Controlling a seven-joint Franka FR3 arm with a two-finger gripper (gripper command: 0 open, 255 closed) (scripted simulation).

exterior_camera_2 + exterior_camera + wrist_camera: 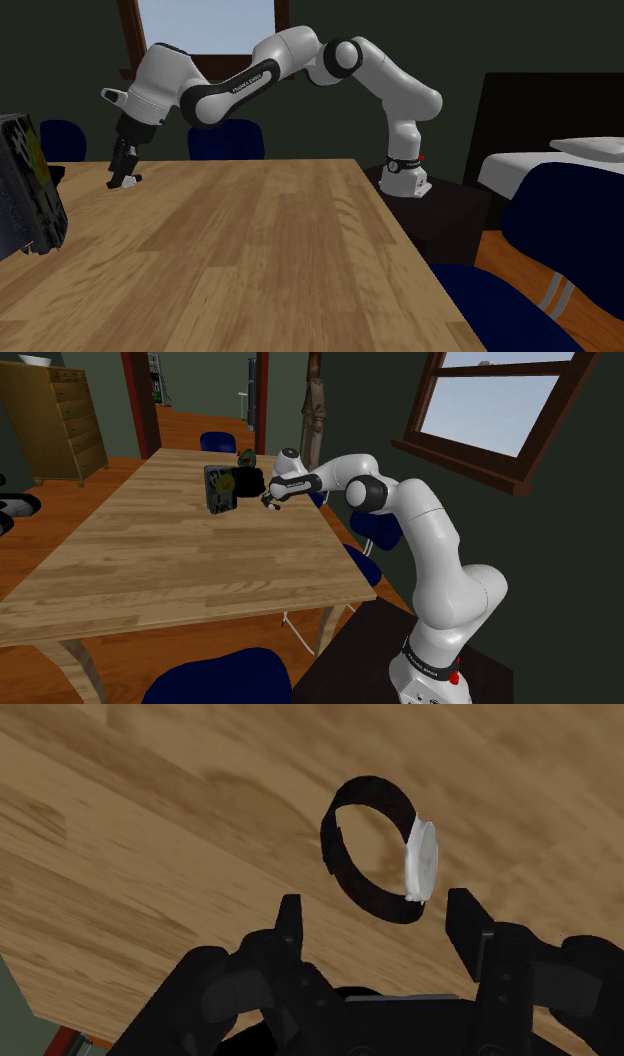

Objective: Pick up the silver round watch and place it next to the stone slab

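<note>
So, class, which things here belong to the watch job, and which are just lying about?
Job: watch, slab, pincer, open by the watch.
Lying about: blue chairs, dresser, bed.

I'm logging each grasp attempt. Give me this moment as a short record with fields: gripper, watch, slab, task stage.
gripper: open, low over the wooden table
watch: black band, pale round face, on the table just beyond the fingertips, untouched
stone slab: dark, standing upright, to the shoulder view's left of the gripper
task stage: watch not yet grasped
</note>
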